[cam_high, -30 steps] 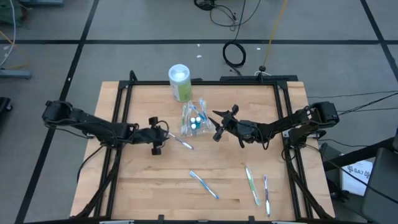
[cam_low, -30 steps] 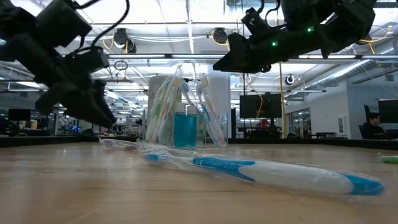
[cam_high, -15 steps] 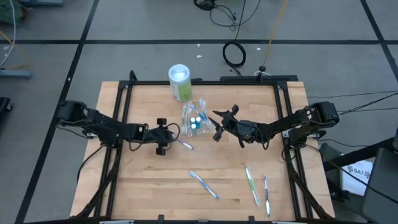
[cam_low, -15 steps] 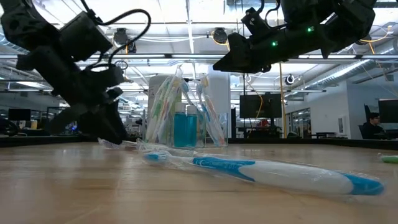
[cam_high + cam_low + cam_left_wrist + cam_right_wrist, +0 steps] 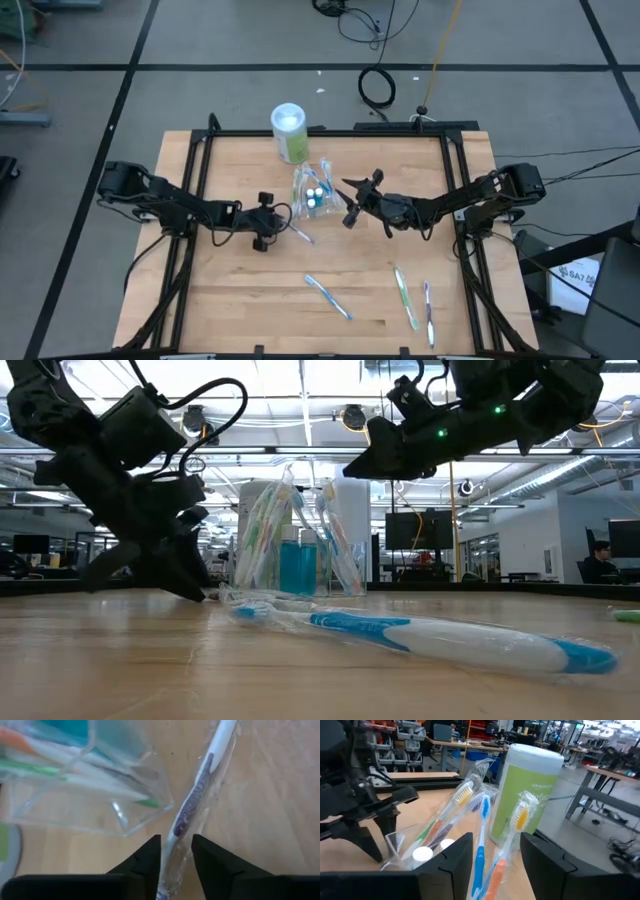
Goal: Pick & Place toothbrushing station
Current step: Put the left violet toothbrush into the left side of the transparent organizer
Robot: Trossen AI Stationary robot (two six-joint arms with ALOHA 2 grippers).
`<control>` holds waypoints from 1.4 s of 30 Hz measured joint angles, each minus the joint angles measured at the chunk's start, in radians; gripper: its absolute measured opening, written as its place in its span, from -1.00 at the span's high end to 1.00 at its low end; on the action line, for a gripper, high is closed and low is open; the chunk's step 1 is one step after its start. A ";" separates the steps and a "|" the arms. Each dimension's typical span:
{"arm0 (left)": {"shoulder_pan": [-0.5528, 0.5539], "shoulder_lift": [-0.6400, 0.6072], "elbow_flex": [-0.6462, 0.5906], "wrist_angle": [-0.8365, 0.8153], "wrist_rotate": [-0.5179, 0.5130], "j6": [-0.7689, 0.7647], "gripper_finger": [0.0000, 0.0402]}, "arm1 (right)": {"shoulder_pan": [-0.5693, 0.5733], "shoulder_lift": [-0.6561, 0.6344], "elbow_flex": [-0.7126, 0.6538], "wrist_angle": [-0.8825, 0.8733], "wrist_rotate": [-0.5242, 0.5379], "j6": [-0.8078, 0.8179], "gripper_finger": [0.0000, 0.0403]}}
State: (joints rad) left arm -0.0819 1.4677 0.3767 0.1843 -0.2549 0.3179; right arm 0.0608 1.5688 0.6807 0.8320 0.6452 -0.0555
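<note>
Purple-and-white in its clear wrapper, a toothbrush lies on the bench just beside the clear container, and the left gripper has come down over the last second to straddle its handle, fingers apart, not yet clamped. That suggests a pick is about to start. The container holds wrapped brushes and teal tubes. The right gripper hovers beside it, fingers apart. Three more toothbrushes wait near the front edge.
</note>
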 joint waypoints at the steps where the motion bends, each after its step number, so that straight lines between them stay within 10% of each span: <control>1: 0.000 0.000 0.000 -0.001 0.010 0.002 0.45 | 0.000 0.000 0.000 -0.007 -0.008 0.015 0.23; 9: 0.018 0.001 -0.001 0.002 0.033 0.002 0.95 | 0.000 0.000 0.000 -0.023 -0.104 0.071 0.23; 21: -0.154 0.004 0.080 -0.075 0.145 0.240 0.98 | -0.002 0.000 0.000 -0.021 -0.228 0.109 0.23; 30: -0.295 0.005 0.312 -0.269 -0.124 0.621 0.98 | -0.039 0.000 0.000 -0.082 -0.694 0.336 0.23; 36: -0.295 0.003 0.398 -0.274 -0.238 0.829 0.98 | -0.073 0.000 0.000 -0.158 -0.725 0.400 0.23; 42: -0.261 0.003 0.420 -0.279 -0.170 0.409 0.91 | -0.096 0.000 0.000 -0.244 -0.725 0.410 0.23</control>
State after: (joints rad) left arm -0.3433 1.4708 0.7967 -0.0943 -0.4248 0.7266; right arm -0.0353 1.5688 0.6804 0.5877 -0.0799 0.3546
